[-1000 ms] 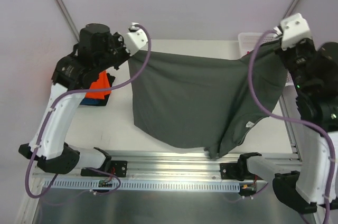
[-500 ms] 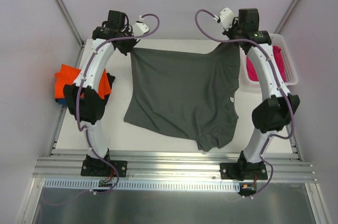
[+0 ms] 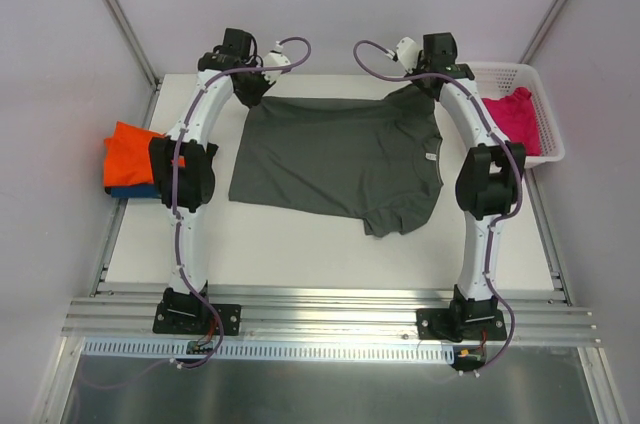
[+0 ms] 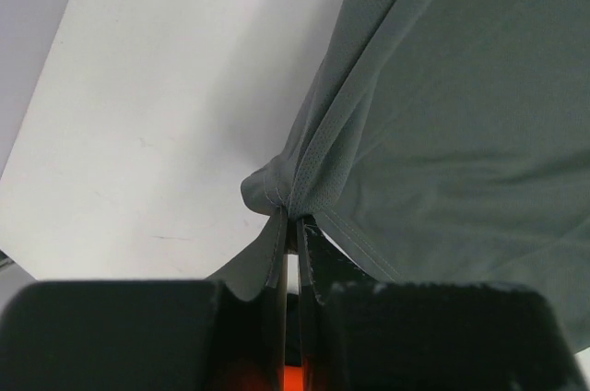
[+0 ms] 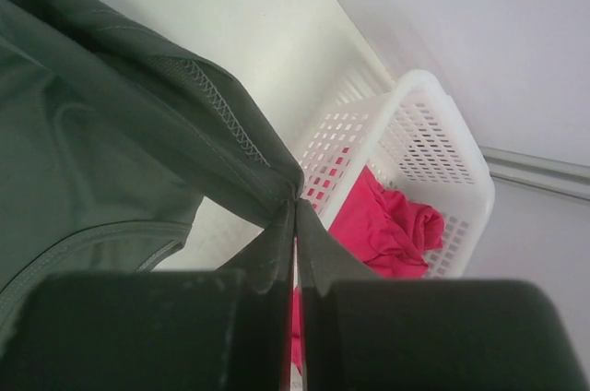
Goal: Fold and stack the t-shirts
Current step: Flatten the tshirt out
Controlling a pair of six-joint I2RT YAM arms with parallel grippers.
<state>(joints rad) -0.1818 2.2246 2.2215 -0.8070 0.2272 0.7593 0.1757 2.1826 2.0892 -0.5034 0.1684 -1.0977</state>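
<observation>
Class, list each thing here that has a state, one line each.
Grey t-shirt, spread unfolded on the table, far corners pinched.
Left hand, shut on the grey t-shirt.
Right hand, shut on the grey t-shirt.
Orange t-shirt, folded, top of the pile.
Blue t-shirt, beneath it, mostly hidden.
Black t-shirt, also beneath it, mostly hidden.
Pink t-shirt, crumpled in the basket.
Basket, upright.

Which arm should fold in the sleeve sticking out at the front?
Probably the right: that sleeve of the grey shirt lies on its side, though the right tool is pinching the far edge.

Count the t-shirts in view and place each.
5: dark grey t-shirt spread mid-table, orange t-shirt atop blue and black t-shirts at left, magenta t-shirt in the basket. Others may be hidden.
</observation>
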